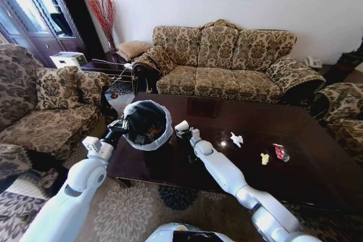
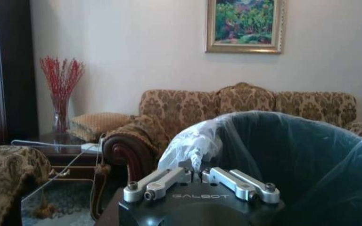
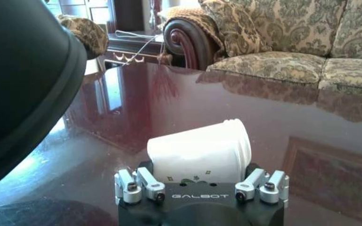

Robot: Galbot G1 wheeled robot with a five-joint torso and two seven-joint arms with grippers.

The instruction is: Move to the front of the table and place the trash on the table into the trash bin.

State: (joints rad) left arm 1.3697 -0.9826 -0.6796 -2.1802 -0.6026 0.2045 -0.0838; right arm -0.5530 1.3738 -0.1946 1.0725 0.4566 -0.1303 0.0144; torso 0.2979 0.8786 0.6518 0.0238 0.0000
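The right tool (image 3: 201, 186) sits low over the dark glossy surface (image 3: 282, 117), its fingers spread to either side of a white paper cup (image 3: 200, 153) that lies on its side with the open mouth pointing to one side. The cup is between the fingers, but I cannot tell whether they press it or merely bracket it; it looks like the moment of closing in or just taking hold, and the cup appears to rest on the wood. Lying sideways, it offers its two ends to the fingers, which is probably why the approach is low and level.

Just to the side of this tool, near enough that its dark wall looms at the wrist camera's edge, is the trash bin (image 1: 148, 124). The left tool (image 2: 200, 181) is clamped on the bin's rim where the bag liner folds over, holding it tilted with the mouth turned up and away from the right tool. Held so, the cup needs only a short carry; some litter seems to lie inside already.

Farther out from the right tool, well apart along the surface, lie a crumpled white wrapper (image 1: 236, 139), a yellowish scrap (image 1: 264, 158) and a crushed red-white can (image 1: 279, 152), not yet collected.
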